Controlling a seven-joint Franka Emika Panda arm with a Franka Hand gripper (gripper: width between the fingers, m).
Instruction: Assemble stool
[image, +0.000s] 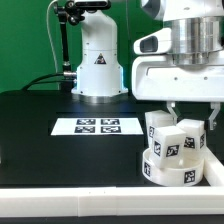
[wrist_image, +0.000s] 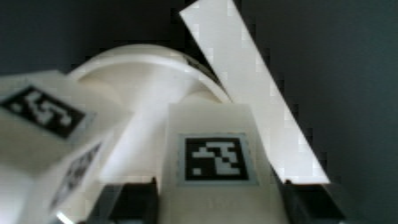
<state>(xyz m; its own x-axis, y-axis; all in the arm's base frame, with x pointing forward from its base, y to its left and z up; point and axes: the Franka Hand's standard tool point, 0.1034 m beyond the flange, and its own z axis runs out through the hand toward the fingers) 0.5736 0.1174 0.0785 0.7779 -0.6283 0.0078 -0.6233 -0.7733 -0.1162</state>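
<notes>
My gripper hung just above the seat disc, jaws drawn narrow around a tagged leg block; wrist view showed both fingers flanking it. Seat disc sat on the black table, close beside the marker board, near the white edge rail. More leg blocks stood on the disc

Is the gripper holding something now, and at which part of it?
Yes. The gripper is shut on a small chunky white plastic leg block, holding the tagged end by its two sides, above the round white seat disc.
</notes>
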